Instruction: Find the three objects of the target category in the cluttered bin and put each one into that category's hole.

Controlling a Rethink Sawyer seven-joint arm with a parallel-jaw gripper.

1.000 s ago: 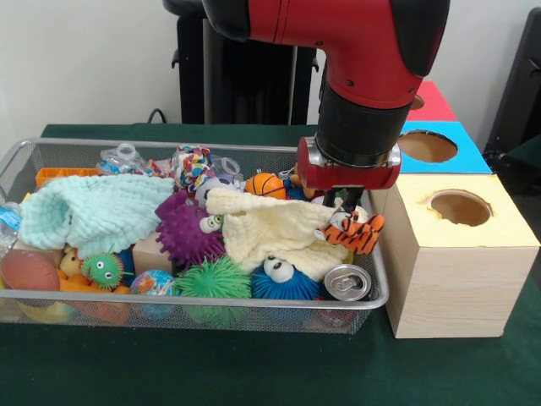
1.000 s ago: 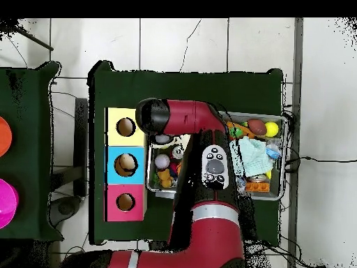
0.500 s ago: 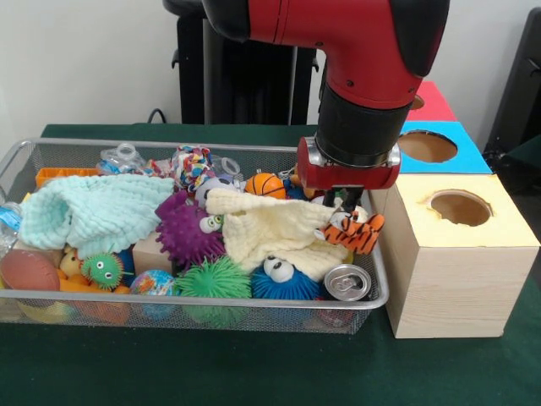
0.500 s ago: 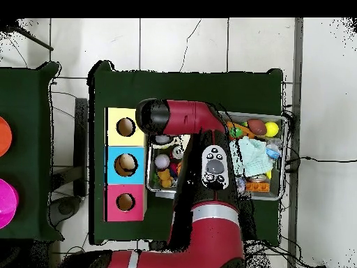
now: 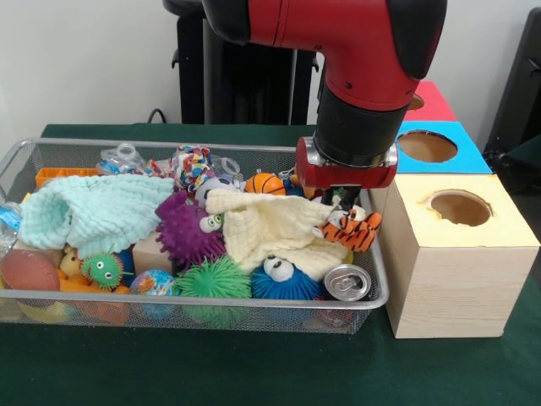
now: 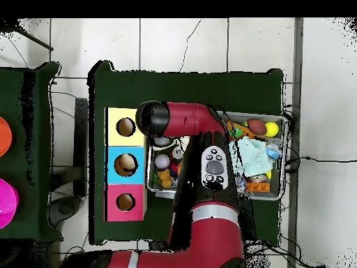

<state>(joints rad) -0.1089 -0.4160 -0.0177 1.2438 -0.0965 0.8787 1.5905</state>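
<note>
Arm: red and black arm (image 5: 363, 76) descends vertically over the wire mesh bin's (image 5: 169, 309) right end.
Gripper: gripper (image 5: 342, 203) low among the clutter; nearly closed.
Tiger: small orange striped plush tiger (image 5: 353, 228) just beneath the gripper, on the pale yellow cloth (image 5: 270, 233).
Boxes: yellow-topped wooden box (image 5: 461, 254) touching the bin's right edge.

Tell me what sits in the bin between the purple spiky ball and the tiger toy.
In the front view, the pale yellow cloth fills that stretch, spreading from the purple spiky ball to the tiger toy. The arm hides this stretch in the overhead view.
</note>
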